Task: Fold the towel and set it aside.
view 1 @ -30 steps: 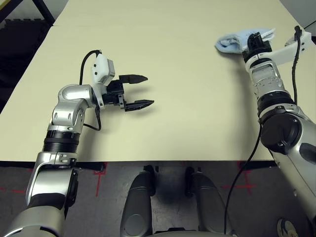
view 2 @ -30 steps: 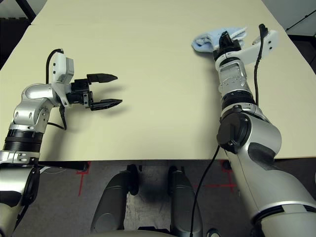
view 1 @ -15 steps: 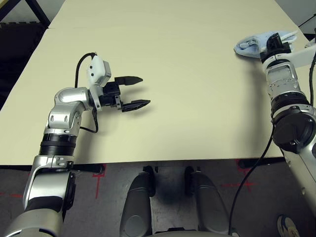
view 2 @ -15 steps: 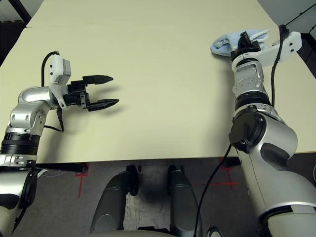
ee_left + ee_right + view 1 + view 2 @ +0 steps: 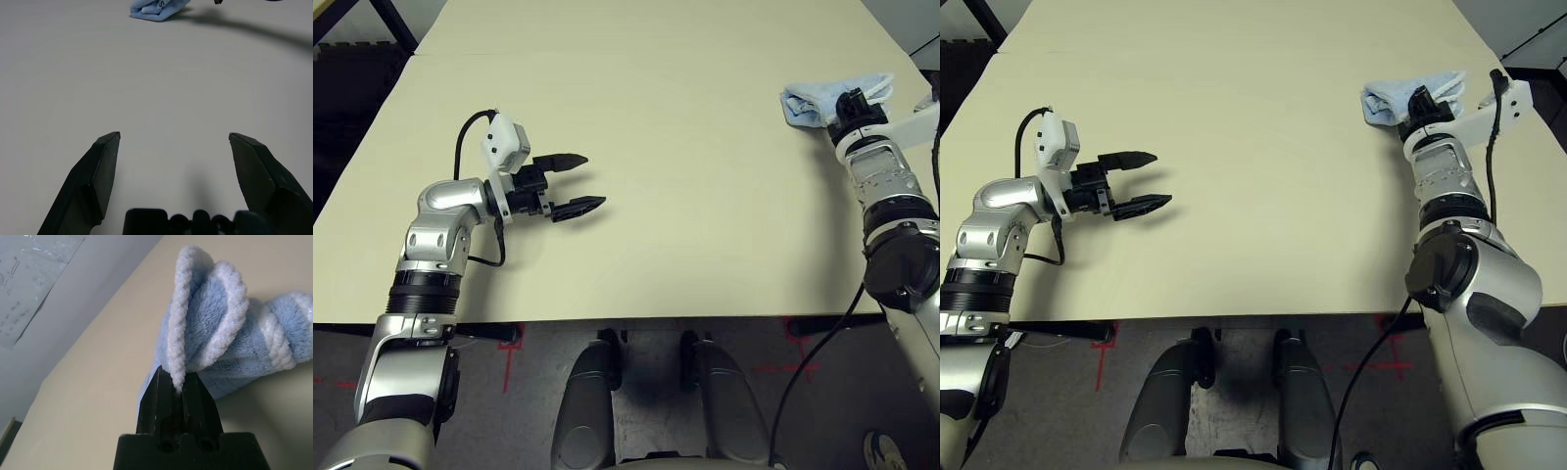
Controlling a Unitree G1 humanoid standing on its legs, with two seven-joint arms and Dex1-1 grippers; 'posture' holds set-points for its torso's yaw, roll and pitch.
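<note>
My right gripper (image 5: 178,384) pinching towel (image 5: 822,98) edge, upper right of frame, near table (image 5: 685,176) edge. Left gripper (image 5: 576,183) wide, empty, well apart at left. Right arm nearer.

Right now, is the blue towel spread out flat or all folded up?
Folded up. The towel is a small bunched bundle near the table's far right corner, with its white-edged layers pinched in the right gripper's shut fingers.

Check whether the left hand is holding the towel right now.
No, the left hand is open over bare table; the right hand pinches the towel.
</note>
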